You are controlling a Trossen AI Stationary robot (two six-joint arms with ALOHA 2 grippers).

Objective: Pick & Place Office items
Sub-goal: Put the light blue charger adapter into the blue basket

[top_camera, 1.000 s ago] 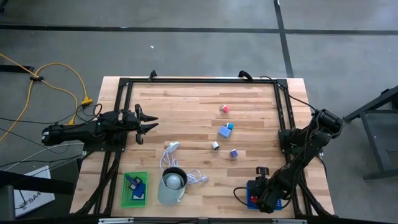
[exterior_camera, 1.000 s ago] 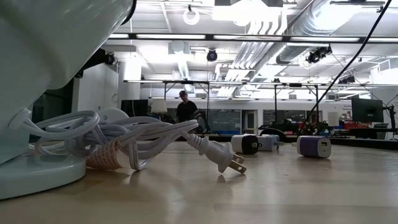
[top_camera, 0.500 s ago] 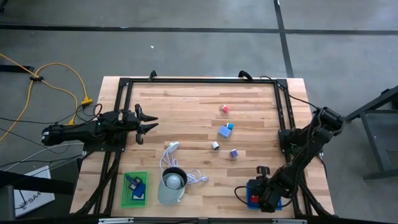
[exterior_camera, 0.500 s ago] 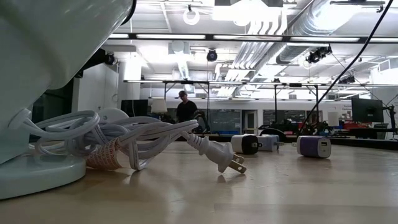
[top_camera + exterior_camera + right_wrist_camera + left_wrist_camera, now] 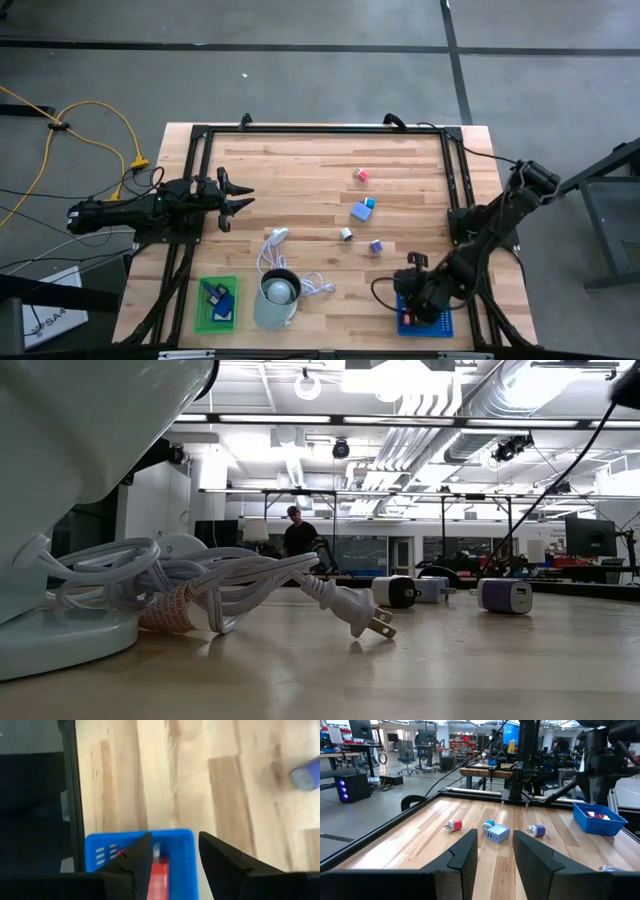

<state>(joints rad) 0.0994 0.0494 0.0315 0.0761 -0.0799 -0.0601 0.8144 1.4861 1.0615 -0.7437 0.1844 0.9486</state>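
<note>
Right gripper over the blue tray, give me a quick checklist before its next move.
1. Right gripper empty, fingers apart: ok.
2. Red piece lying inside the blue tray: ok.
3. Loose pieces left on the table, such as the purple piece and blue piece: not ok, still unsorted.
4. Left gripper parked at the table's left side, away from them: ok.
5. White cable apart from the pieces: ok.

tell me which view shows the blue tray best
The left wrist view: the blue tray shows whole, walls and rim clear, red pieces inside. The high view has it mostly under the right gripper. The right wrist view catches part of it between the fingers. The low view misses it.
</note>
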